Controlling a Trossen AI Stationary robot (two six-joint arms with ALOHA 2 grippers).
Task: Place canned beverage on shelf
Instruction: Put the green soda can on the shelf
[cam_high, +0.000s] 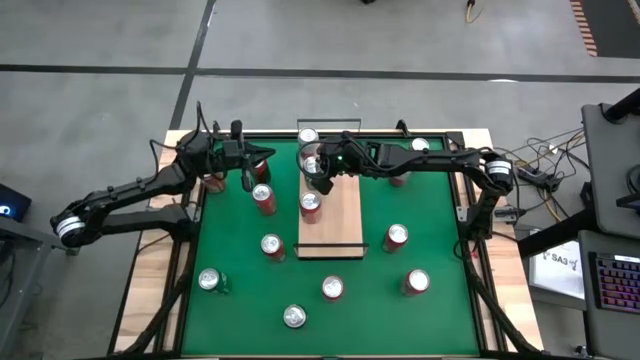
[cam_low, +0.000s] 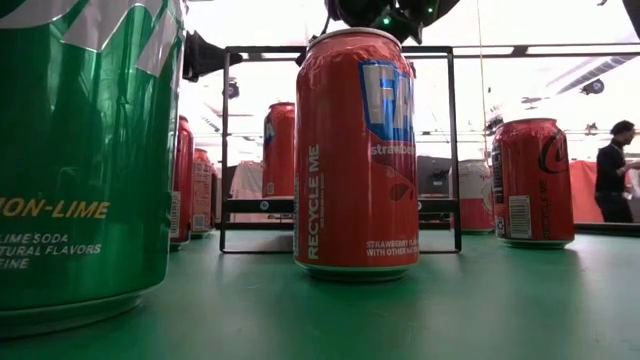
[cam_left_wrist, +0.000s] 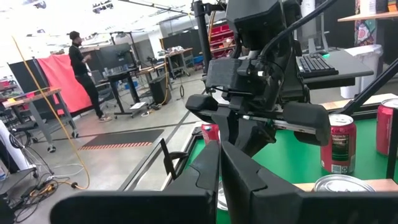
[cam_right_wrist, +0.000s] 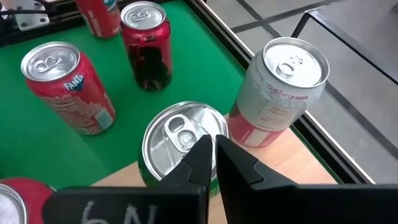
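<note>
Green mat – pale wood-grain shelf, black end rails.

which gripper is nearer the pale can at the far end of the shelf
Right. The right gripper hovers over the shelf right beside the pale can; the left gripper is off the shelf, over the mat.

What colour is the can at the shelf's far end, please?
Silver-white with a red lower band, clearest in the right wrist view.
</note>
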